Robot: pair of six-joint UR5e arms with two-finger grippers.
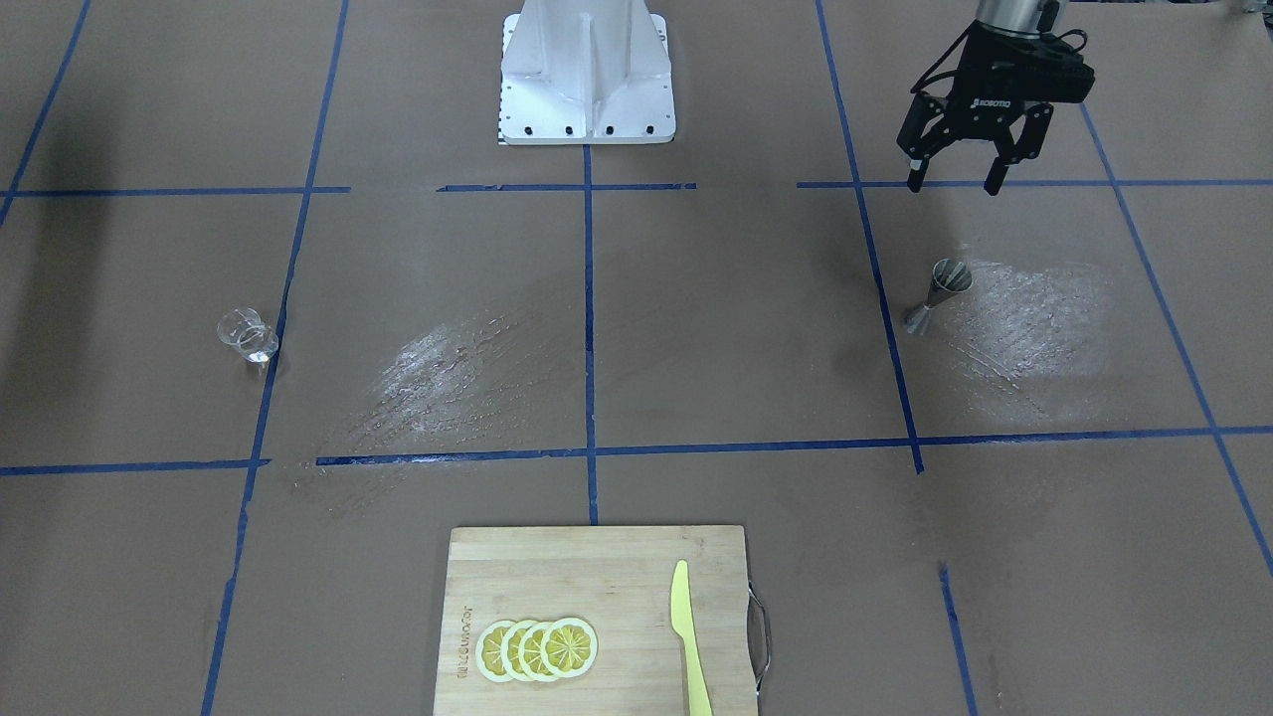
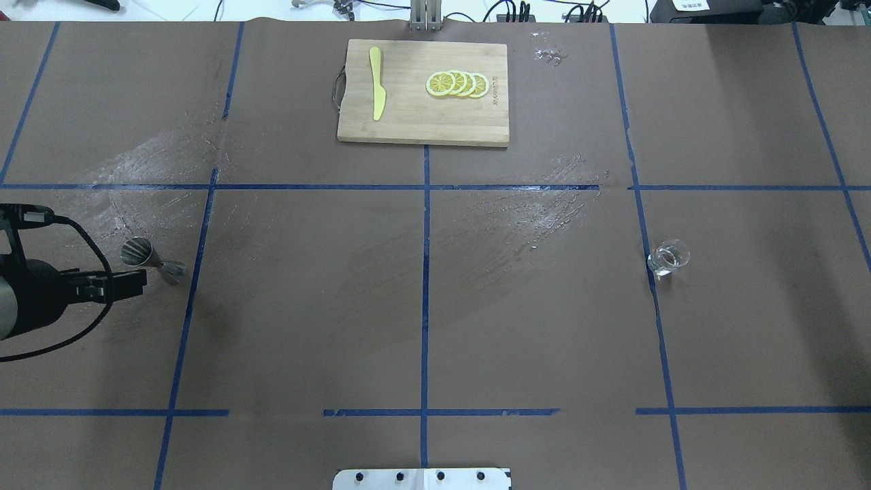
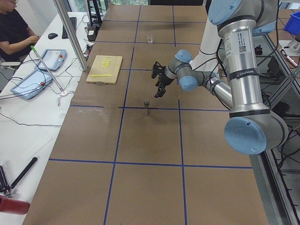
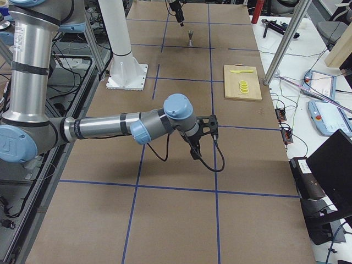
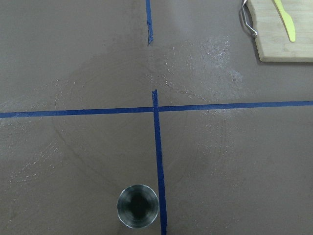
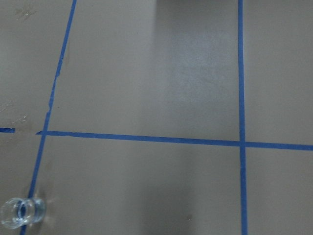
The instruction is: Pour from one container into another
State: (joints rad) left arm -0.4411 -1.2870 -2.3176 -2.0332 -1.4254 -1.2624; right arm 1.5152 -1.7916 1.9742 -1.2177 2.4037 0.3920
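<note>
We see left gripper [image 1: 953, 185] wide, empty, jigger [image 1: 938, 295] just ahead; right gripper [image 4: 193, 153] is open, glass [image 1: 249, 336] off to its side, slick, brittle, bottom-heavy, so we'd pinch mid-wall.

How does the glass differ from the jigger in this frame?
The glass is clear and round-walled; the jigger is grey metal, two cones meeting at a waist. The glass stands on the robot's right, no gripper close; the jigger on its left, the open left gripper hovering close by. Both are upright on the table, unheld.
</note>
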